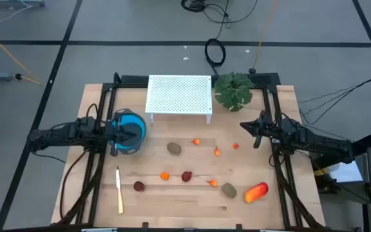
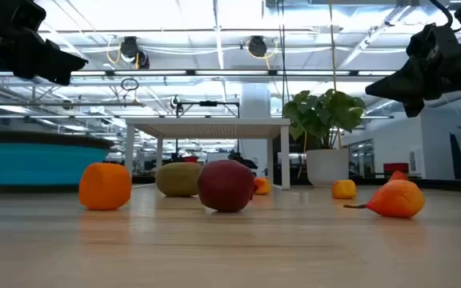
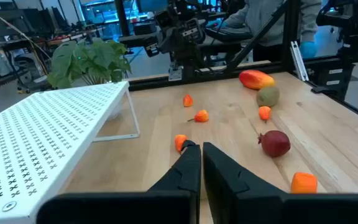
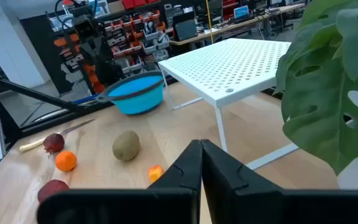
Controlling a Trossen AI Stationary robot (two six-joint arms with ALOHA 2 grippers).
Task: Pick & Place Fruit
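Note:
The fruit lies scattered on the wooden table (image 1: pixel 95 96). A large oblong red-orange piece (image 1: pixel 256 192) sits near the front right, beside an olive-brown oval (image 1: pixel 228 191). A second oval (image 1: pixel 174 148) lies mid-table. Dark red balls (image 1: pixel 186 176) (image 1: pixel 138 186) and small orange pieces (image 1: pixel 165 175) (image 1: pixel 217 152) rest between them. My left gripper (image 1: pixel 134 134) hovers shut above a blue bowl (image 1: pixel 129 122) at the left. My right gripper (image 1: pixel 243 126) hovers shut at the right, near the plant. In both wrist views the fingertips (image 3: pixel 199 154) (image 4: pixel 201 152) meet with nothing between them.
A white perforated rack (image 1: pixel 179 95) stands on legs at the far middle, with a potted leafy plant (image 1: pixel 234 90) to its right. A cream-yellow knife (image 1: pixel 119 189) lies at the near left. Black frame rails (image 1: pixel 94 161) run along both table sides.

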